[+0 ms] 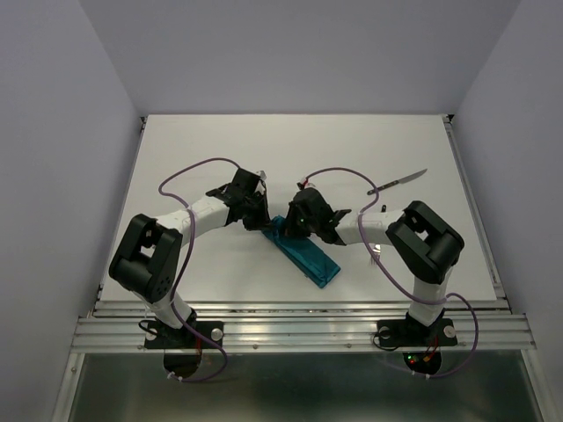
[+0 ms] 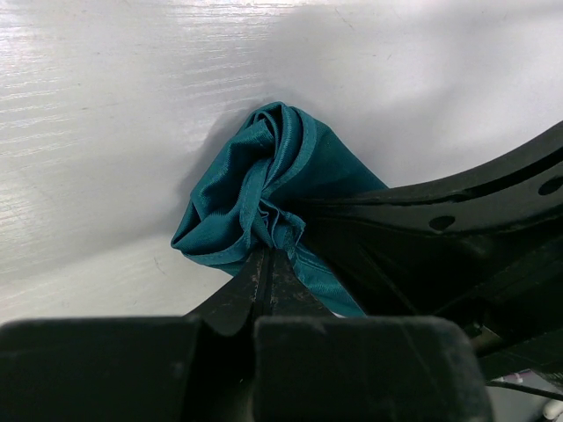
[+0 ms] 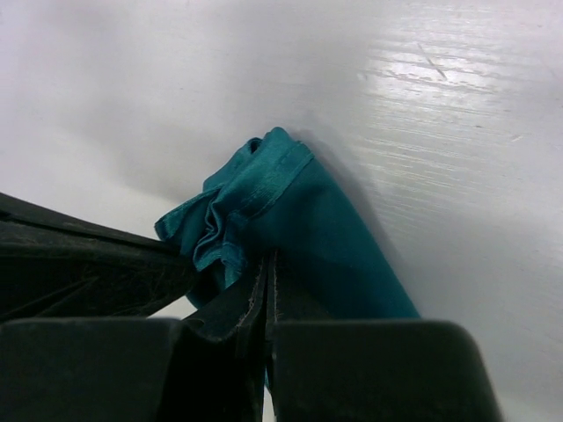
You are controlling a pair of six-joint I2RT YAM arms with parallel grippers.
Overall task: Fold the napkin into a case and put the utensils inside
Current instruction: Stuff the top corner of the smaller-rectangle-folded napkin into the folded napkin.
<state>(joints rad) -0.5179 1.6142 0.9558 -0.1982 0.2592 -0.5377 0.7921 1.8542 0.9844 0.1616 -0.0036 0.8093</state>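
The napkin (image 1: 310, 255) lies as a narrow folded teal strip running diagonally between the two arms. Its far end is bunched where both grippers meet. My left gripper (image 1: 264, 220) is shut, pinching a gathered edge of the cloth (image 2: 264, 176) at its tips (image 2: 268, 255). My right gripper (image 1: 287, 225) is shut on the same end from the other side, with crumpled cloth (image 3: 325, 229) at its tips (image 3: 268, 261). The dark-handled knife (image 1: 398, 183) lies on the table to the far right, apart from the napkin. The fork is mostly hidden by the right arm.
The white table (image 1: 220, 141) has metal rails along its right side (image 1: 471, 202) and near edge. The right gripper's black fingers (image 2: 440, 211) fill the right of the left wrist view. The left gripper's finger (image 3: 79, 255) crosses the left of the right wrist view.
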